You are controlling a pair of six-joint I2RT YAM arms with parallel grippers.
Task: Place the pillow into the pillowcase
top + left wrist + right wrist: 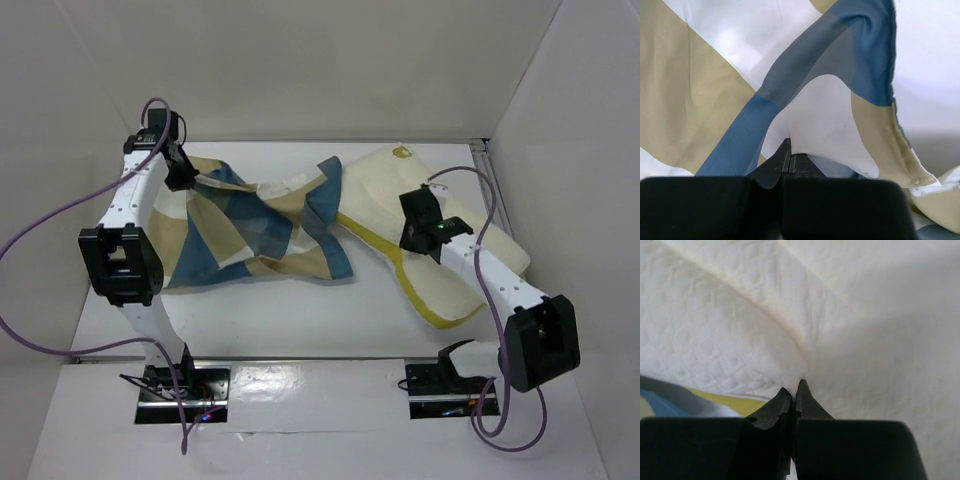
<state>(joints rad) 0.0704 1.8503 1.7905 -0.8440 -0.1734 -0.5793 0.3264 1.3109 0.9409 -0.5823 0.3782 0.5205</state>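
Observation:
The checked blue, tan and white pillowcase (255,230) lies crumpled at the left and middle of the table. My left gripper (183,176) is shut on the pillowcase's far left edge and holds it lifted; the cloth (805,95) rises from the closed jaws in the left wrist view. The cream pillow (440,235) with a yellow edge lies at the right, its left end under the pillowcase's opening. My right gripper (413,238) is shut on a pinch of the pillow's top fabric (805,340), which puckers at the fingertips.
White walls enclose the table on the left, back and right. A metal rail (487,170) runs along the right edge. Purple cables (60,215) loop from both arms. The arm bases (180,385) sit at the near edge.

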